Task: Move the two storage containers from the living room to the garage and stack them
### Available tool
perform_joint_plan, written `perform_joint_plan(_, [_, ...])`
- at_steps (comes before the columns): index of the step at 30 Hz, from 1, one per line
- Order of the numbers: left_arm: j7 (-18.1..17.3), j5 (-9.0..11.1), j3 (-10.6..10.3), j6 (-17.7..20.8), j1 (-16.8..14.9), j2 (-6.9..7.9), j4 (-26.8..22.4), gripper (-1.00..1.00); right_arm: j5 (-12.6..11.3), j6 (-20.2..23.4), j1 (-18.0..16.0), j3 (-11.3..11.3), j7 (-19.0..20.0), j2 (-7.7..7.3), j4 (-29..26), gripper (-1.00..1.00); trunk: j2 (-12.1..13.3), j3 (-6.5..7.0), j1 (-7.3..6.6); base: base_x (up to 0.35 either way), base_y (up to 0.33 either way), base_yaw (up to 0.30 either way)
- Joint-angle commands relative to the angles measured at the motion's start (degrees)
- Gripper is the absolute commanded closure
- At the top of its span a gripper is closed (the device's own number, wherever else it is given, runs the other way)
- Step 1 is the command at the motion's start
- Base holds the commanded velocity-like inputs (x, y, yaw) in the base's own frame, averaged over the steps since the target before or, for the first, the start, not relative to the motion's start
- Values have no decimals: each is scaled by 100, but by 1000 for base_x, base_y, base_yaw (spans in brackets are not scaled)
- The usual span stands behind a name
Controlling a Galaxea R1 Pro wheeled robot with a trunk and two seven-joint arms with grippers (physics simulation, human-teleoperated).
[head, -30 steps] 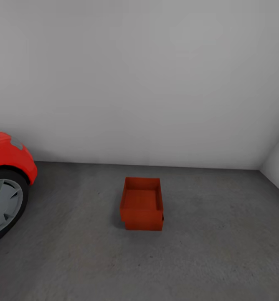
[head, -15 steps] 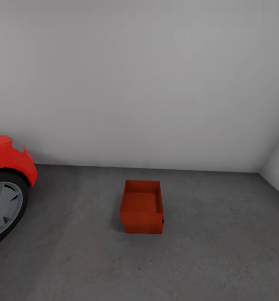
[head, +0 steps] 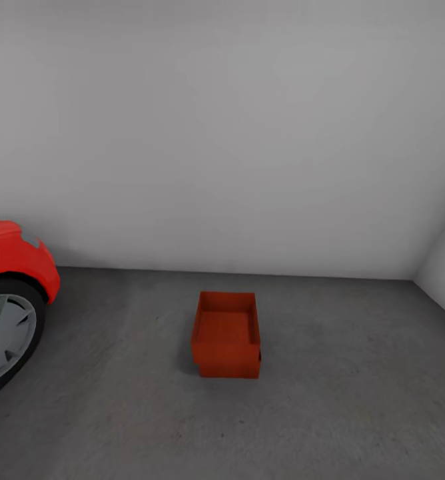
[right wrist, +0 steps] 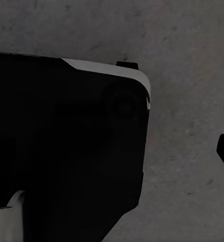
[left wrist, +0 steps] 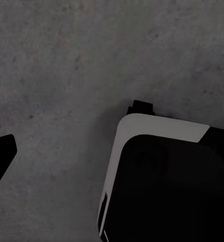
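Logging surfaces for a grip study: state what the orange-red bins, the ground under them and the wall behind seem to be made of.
Storage containers: probably matte plastic; thin, plain, evenly orange-red walls without shine. The render leaves it open.
Floor: likely rough concrete; dark grey and mottled, speckled in the left wrist view.
Wall: apparently painted plaster; smooth, pale grey, featureless.

red car point(head: 12, 267) cut off at frame edge, lower container mostly hidden
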Motion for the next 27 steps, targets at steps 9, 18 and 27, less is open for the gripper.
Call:
perform_joint_plan(9, [7, 33, 6, -7, -2, 0, 1, -100, 57, -27, -8, 1, -37, 1, 19, -100, -6, 76, 1, 0, 0, 0])
perform_joint_plan(18, [8, 33, 6, -7, -2, 0, 1, -100, 59, -27, -8, 1, -37, 6, 19, -100, -6, 158, 1, 0, 0, 0])
perform_joint_plan(27, [7, 33, 6, -7, -1, 0, 1, -100, 83, -20, -8, 10, -37, 15, 19, -100, -6, 241, 1, 0, 0, 0])
